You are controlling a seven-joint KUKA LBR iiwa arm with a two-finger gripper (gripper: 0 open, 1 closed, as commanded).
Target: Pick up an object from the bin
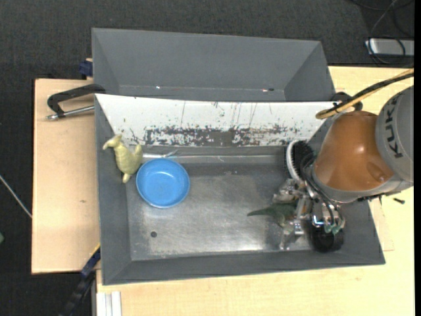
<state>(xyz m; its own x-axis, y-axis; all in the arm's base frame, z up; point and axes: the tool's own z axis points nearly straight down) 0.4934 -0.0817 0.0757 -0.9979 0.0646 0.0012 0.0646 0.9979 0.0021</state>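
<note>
Dark green toy figure (266,210), small and slender, with a thin tail pointing to the left, lying on the floor of the bin (197,242) in its right front part. The gripper (297,224) stands directly at the figure's right end, low over the floor; the figure's body meets the gripper's metal parts, and only the tail and part of the back lie free to the left. Whether the gripper is spread or pressed together cannot be told, nor whether it pinches the figure. A rounded black object (327,240) lies just beside the gripper on the right, near the front right corner. A black oval object (297,158) with a pale ribbed edge stands behind the gripper against the back wall, partly covered by the orange cover (348,151) of the wrist. Well apart, in the left rear part, a blue bowl (162,183) sits upright; a yellow-green toy dinosaur (123,157) touches its left rim, close to the left wall. Bin floor: bare grey metal, faintly scratched. Back wall: pale, with a band of dark scuff marks. Dark carpet (197,5) lies beyond the bin
</note>
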